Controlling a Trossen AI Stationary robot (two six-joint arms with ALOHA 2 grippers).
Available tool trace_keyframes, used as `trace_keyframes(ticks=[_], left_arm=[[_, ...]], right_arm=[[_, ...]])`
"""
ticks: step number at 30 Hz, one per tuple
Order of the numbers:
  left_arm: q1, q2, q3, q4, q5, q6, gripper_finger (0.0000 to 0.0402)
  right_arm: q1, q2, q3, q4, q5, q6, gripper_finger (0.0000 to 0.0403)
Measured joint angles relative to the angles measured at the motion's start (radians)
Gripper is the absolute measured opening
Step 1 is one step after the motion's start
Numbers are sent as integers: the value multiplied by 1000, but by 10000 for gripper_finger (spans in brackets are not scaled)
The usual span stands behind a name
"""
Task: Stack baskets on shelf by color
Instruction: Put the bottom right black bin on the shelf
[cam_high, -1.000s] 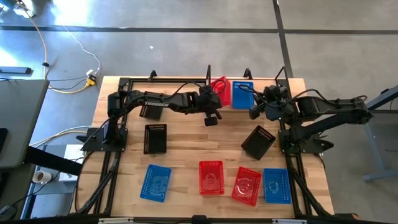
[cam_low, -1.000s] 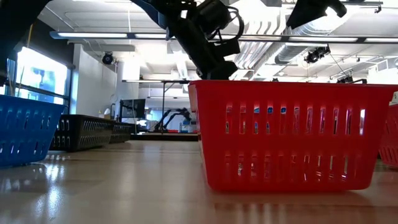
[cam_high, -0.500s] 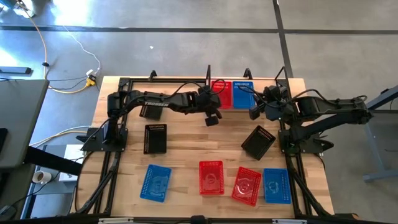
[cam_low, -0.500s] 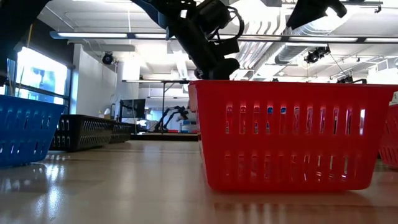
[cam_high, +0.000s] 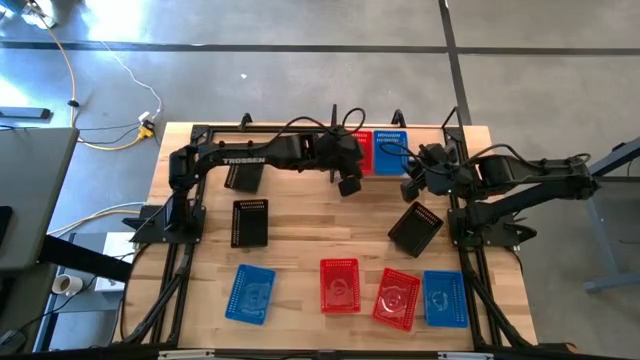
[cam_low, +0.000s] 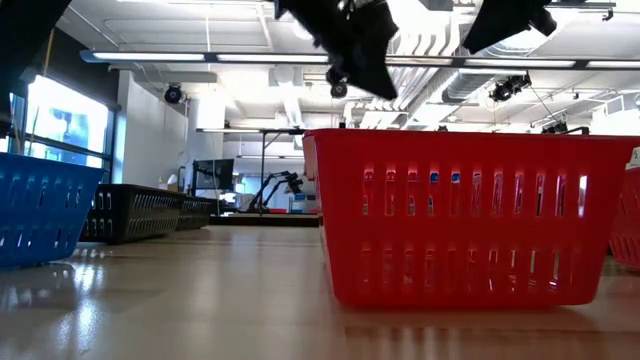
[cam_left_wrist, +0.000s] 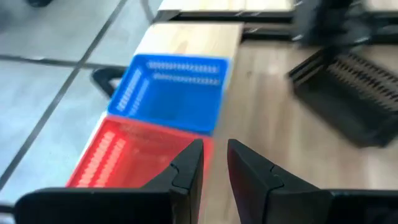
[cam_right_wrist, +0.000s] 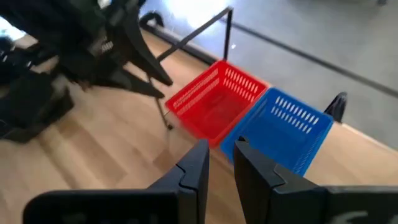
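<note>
A red basket (cam_high: 361, 148) and a blue basket (cam_high: 390, 151) stand side by side on the light wood base of the shelf (cam_left_wrist: 186, 38) at the table's far edge. In the right wrist view the red basket (cam_right_wrist: 214, 102) and the blue basket (cam_right_wrist: 283, 127) rest on their bottoms. My left gripper (cam_left_wrist: 214, 155) hangs above the red basket (cam_left_wrist: 134, 158), open by a narrow gap and holding nothing. My right gripper (cam_right_wrist: 222, 152) hovers just right of the blue basket, also narrowly open with nothing between its fingers.
Loose on the table are a black basket (cam_high: 250, 222) at the left, another (cam_high: 243, 178) under the left arm, and a tilted one (cam_high: 415, 227) at the right. Blue (cam_high: 250, 293), red (cam_high: 340, 285), red (cam_high: 397, 297) and blue (cam_high: 444, 298) baskets line the near edge.
The red basket, tilted over the shelf a second ago, now lies flat beside the blue one. My left gripper has let go of it and risen well clear, seen high above the baskets in the low view.
</note>
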Motion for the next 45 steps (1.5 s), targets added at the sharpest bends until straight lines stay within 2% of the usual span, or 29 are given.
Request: trace_keyframes(ticks=[4,12,21,27,33,40,45], left_arm=[[-16,0,70,-53,10,2,65],[-22,-5,240,-278,11,-21,65],[-41,-92,231,-454,95,-93,65],[-72,-182,97,-472,100,-94,65],[-78,-293,-88,-393,103,-139,64],[-83,-435,-345,-207,112,-225,64],[-84,-510,-439,-188,108,-259,64]], right_arm=[[0,-14,0,-14,-60,1,62],[0,-58,0,-59,-221,22,62],[0,-54,0,-144,-379,104,71],[0,-42,-17,-159,-510,190,103],[0,-18,-82,-158,-604,220,123],[36,35,-142,-138,-660,239,124],[90,110,-142,-128,-678,238,124]])
